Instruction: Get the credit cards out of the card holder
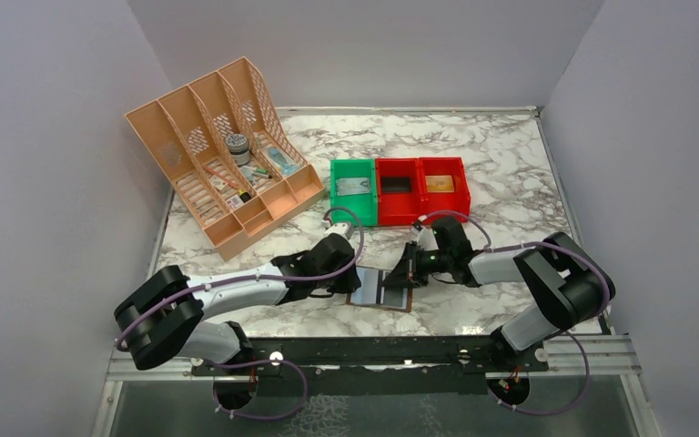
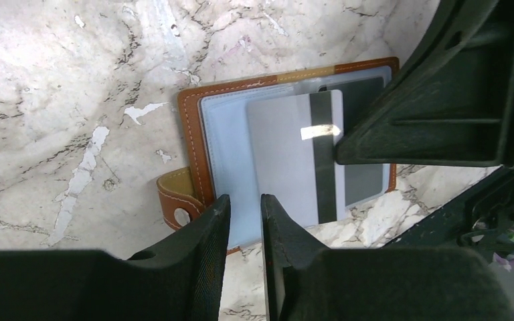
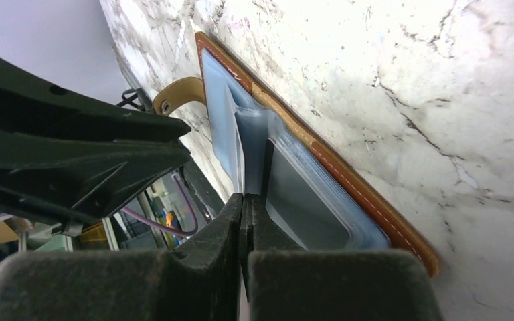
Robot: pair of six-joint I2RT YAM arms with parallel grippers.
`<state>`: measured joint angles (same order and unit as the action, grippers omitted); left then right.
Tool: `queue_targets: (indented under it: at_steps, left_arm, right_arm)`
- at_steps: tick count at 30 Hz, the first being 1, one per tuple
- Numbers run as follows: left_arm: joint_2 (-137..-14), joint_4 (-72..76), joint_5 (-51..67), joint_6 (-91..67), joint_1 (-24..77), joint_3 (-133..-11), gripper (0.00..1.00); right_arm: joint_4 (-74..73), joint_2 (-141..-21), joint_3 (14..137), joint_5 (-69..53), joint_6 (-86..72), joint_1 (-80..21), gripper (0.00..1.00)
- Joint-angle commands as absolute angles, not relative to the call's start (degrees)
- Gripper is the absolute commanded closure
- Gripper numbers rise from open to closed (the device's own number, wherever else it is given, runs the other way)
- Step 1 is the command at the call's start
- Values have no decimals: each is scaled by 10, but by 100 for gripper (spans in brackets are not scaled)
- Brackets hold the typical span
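Your right claw (image 2: pixel 358 140) covers the card holder's (image 2: pixel 194 114) right side, organiser (image 1: pixel 227 155) contents too small for you to tell

Peach desk organizer (image 1: pixel 155 146) back-left; green bin (image 1: pixel 364 208) w/ 2 red bins (image 1: pixel 399 211).

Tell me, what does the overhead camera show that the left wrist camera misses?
Only overhead: the left arm and right arm whole, the peach rack, the green bin and the red bins. Only left wrist: the snap tab and the left gripper with its narrow gap. Both: the open card holder with a striped card, on the marble table.
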<state>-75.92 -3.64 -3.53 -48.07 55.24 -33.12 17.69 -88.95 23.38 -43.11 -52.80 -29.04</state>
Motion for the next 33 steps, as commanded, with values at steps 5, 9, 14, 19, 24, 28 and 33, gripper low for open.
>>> queue_targets:
  at_steps: [5, 9, 14, 19, 24, 28, 33]
  left_arm:
    - [-742, -6, 2, -462, 555, -342, 70]
    - [-772, 25, 42, -456, 555, -345, 70]
    - [-813, 4, 25, -460, 555, -361, 83]
    - [-838, -100, -57, -466, 556, -386, 93]
    - [-829, -115, -82, -471, 556, -378, 94]
    - [-836, -111, -74, -468, 556, -379, 94]
    - [-839, -110, -69, -461, 557, -383, 94]
  right_arm:
    - [226, -898, 237, -363, -575, -307, 99]
    - [233, -911, 236, -378, -570, -307, 99]
    - [231, -911, 232, -388, -561, -306, 99]
    - [220, -896, 232, -389, -554, -307, 99]
    - [206, -886, 239, -388, -546, -306, 99]
    - [212, -871, 234, -381, -549, -306, 98]
    - [224, -882, 233, -383, -549, -309, 88]
